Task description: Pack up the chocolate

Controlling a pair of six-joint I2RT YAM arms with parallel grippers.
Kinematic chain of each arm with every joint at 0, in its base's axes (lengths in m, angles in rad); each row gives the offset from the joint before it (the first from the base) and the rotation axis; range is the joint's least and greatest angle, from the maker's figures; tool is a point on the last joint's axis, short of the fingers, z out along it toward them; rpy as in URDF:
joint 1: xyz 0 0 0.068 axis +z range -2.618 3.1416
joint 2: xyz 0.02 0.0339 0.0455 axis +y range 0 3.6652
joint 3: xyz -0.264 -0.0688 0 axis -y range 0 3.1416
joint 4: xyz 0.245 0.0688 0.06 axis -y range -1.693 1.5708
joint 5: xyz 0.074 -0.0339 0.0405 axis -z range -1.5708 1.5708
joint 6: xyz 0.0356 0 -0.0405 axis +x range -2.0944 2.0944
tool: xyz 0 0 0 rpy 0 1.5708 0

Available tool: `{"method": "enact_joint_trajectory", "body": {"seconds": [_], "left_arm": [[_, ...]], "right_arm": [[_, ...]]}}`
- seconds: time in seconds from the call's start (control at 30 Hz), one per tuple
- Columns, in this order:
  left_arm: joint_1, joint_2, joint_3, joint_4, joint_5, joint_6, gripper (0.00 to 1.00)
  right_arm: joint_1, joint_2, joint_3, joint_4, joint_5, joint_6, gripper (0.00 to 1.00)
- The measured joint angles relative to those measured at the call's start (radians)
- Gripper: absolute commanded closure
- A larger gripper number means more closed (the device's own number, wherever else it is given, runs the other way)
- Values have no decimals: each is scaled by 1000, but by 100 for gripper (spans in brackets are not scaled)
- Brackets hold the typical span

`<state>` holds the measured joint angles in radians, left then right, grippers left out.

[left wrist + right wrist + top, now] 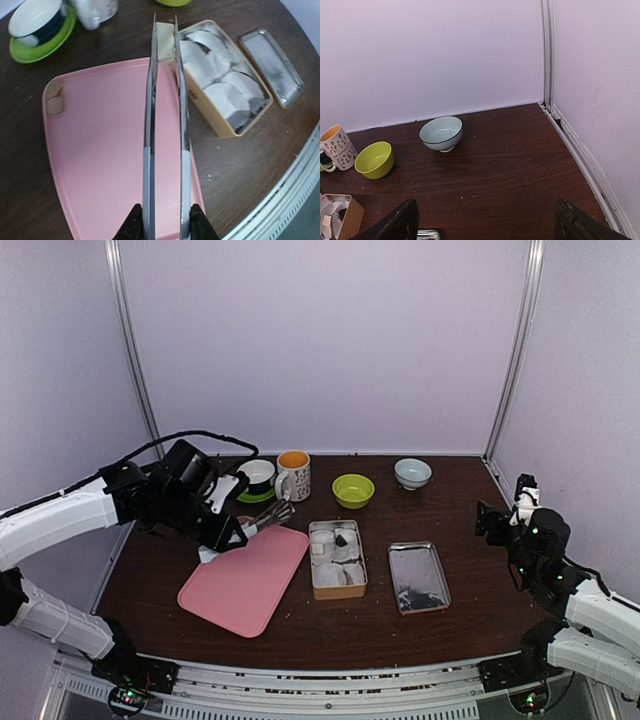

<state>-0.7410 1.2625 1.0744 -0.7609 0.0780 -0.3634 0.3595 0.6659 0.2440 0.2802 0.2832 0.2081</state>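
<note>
- Partly done, I judge: the tin's [220,131] paper cups look partly filled.
- The left gripper [165,227] squeezes the tongs [150,125], which seem to pinch a whitish chocolate [164,42] beside the tin's corner.
- One lump [55,104] waits on the pink board [105,165].
- The right gripper [487,230] has its fingers spread, empty.

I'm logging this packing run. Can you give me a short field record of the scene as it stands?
left gripper: shut on tongs
tong tips: pinching a whitish chocolate by the tin corner
board: pink, with one pale lump lying on it
tin contents: paper cups, one dark lump and one whitish one
lid: off, on the table right of the tin
right gripper: open, empty, away from the tin
</note>
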Motion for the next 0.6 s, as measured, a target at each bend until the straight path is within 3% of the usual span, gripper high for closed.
{"method": "enact_joint_trajectory", "body": {"seconds": [0.17, 0.33, 0.6], "left_arm": [[-135, 21, 0, 46, 63, 50, 84], [-243, 153, 17, 68, 112, 98, 84], [-282, 258, 18, 119, 147, 123, 83]], "right_arm": [[0, 0, 0, 0, -8, 0, 7], [0, 0, 0, 0, -13, 0, 7], [0, -11, 0, -4, -13, 0, 7]]}}
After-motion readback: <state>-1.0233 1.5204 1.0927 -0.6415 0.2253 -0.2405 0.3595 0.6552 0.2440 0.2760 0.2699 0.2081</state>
